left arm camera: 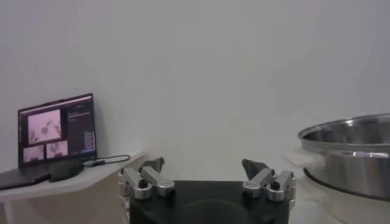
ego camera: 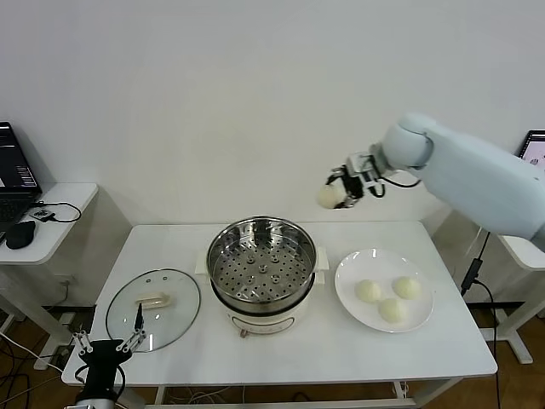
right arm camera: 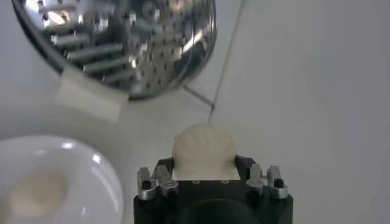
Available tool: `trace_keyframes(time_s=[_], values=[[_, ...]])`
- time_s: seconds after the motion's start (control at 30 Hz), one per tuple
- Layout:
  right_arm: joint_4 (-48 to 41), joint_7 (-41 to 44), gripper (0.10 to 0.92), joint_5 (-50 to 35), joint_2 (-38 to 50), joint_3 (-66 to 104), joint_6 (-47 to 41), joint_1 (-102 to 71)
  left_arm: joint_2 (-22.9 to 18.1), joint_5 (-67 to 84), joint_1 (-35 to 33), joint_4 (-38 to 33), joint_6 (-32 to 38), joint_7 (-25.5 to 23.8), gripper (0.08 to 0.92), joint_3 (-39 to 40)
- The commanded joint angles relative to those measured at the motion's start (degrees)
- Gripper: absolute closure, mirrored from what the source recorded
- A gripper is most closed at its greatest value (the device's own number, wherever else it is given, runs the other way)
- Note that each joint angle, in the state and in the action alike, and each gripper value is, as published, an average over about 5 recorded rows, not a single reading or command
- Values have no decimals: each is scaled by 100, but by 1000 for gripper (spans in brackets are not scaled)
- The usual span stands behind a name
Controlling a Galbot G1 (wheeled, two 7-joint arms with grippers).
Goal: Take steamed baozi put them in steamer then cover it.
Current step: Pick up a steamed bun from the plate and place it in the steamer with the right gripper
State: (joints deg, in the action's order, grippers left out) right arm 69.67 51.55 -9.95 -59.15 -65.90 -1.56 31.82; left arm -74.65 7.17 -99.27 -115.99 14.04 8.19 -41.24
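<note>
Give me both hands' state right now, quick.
Left hand: open, empty, held up beside the lid.
Right hand: closed on a bun, raised.

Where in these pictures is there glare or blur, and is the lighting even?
Head view: even, soft light; faint shadows under the steamer and plate; the cover shows pale reflections. Right wrist view: bright glare on the steamer's perforated tray; the baozi held in the right gripper looks soft, and the plate is blurred. Left wrist view: dim and greyish; the open left gripper is dark.
</note>
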Motion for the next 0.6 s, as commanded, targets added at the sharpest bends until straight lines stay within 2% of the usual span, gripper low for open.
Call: trace_keyframes(time_s=[0.03, 0.27, 0.6], values=[[-272, -414, 389, -115, -1444, -808, 673, 153, 7, 50, 5, 18, 0, -4, 177, -2], [-992, -362, 389, 807, -1984, -930, 1397, -259, 9, 29, -47, 45, 86, -6, 177, -46], [-1439, -270, 382, 1772, -2103, -971, 2148, -535, -53, 46, -111, 43, 144, -4, 177, -107]])
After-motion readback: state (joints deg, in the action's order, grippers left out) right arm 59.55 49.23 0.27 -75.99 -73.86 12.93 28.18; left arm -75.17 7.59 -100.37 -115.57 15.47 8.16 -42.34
